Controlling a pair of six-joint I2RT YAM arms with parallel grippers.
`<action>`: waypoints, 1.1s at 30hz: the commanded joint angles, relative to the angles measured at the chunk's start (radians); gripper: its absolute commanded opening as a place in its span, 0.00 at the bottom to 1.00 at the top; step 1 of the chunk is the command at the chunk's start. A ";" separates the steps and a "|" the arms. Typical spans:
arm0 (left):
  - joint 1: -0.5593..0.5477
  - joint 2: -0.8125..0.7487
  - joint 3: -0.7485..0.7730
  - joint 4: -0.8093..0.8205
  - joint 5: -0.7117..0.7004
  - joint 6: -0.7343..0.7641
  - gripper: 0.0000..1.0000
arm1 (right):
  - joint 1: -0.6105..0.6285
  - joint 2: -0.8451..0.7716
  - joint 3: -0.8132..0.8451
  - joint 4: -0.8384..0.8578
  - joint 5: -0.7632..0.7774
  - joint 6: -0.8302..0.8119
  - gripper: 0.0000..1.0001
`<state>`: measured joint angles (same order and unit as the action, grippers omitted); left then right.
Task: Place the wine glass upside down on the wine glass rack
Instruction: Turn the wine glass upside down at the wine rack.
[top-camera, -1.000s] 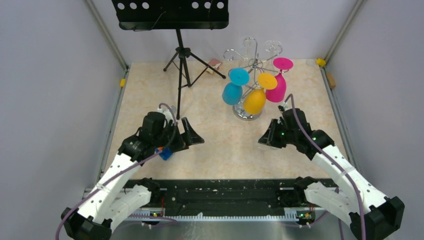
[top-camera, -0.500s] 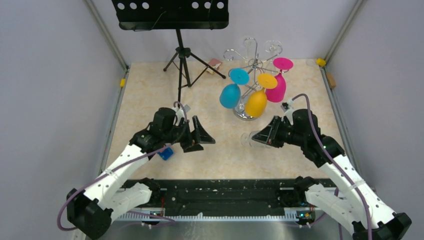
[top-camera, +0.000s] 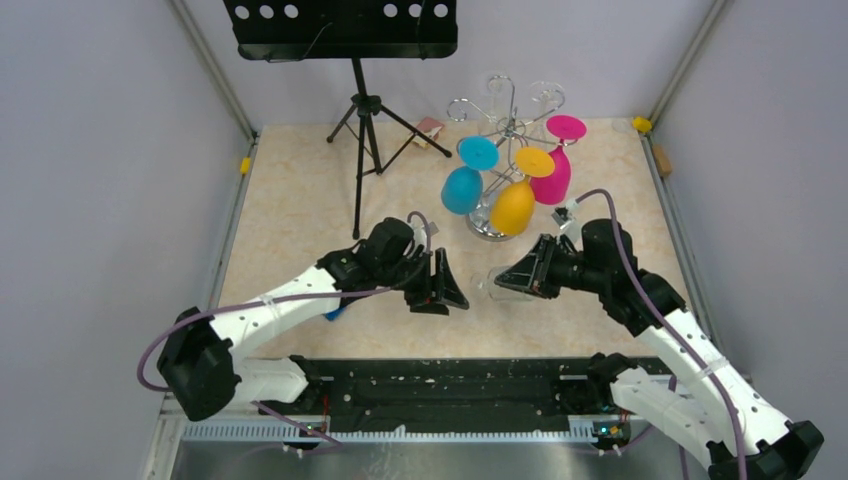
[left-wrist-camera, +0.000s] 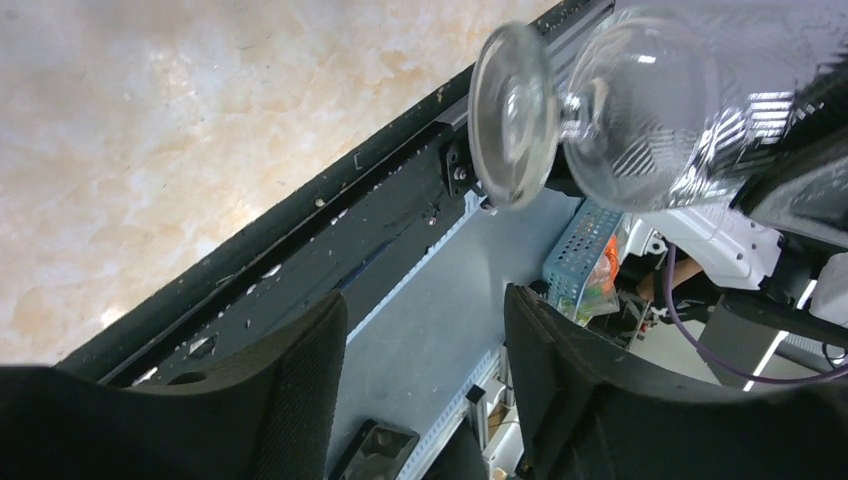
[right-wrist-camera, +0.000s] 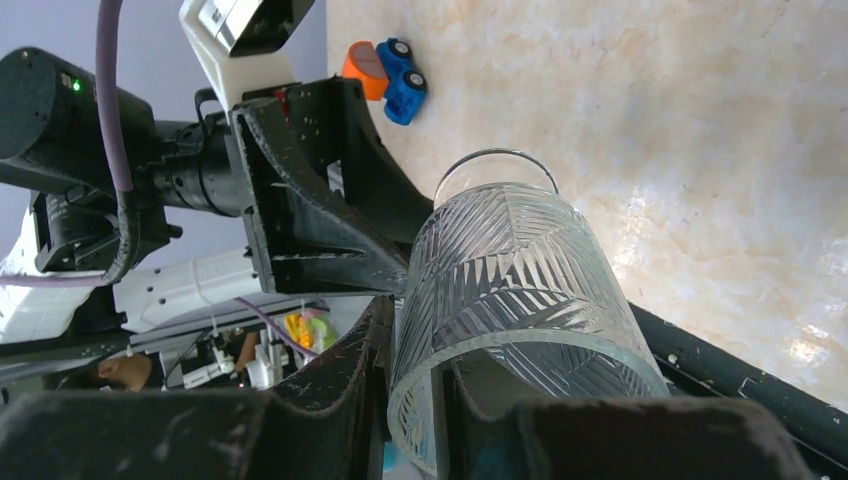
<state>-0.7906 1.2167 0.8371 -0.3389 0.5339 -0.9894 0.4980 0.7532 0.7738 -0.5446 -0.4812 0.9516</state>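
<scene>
Where the two arms meet above the table (top-camera: 300, 200), one clear wine glass (right-wrist-camera: 510, 285) is held level in the air. Its cut-pattern bowl is clamped between the fingers of the right gripper (top-camera: 512, 278), with the foot pointing at the left gripper (top-camera: 455, 285). The left gripper's fingers are apart, nothing between them, just short of that foot. Behind stands the wine glass rack (top-camera: 512, 127) — a blue glass (top-camera: 462, 190), a yellow glass (top-camera: 511, 205) and a pink glass (top-camera: 555, 180) hang on it upside down.
</scene>
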 joint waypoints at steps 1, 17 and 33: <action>-0.027 0.065 0.092 0.083 -0.008 0.018 0.60 | 0.025 -0.015 0.035 0.092 -0.037 0.035 0.00; -0.049 0.178 0.151 0.132 -0.032 0.028 0.27 | 0.066 -0.021 0.025 0.115 -0.031 0.070 0.00; -0.048 0.121 0.121 0.125 -0.117 0.052 0.00 | 0.070 -0.035 0.021 0.063 -0.003 0.058 0.25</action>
<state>-0.8566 1.3891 0.9577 -0.2276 0.5026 -0.9474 0.5549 0.7532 0.7719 -0.5175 -0.4690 0.9993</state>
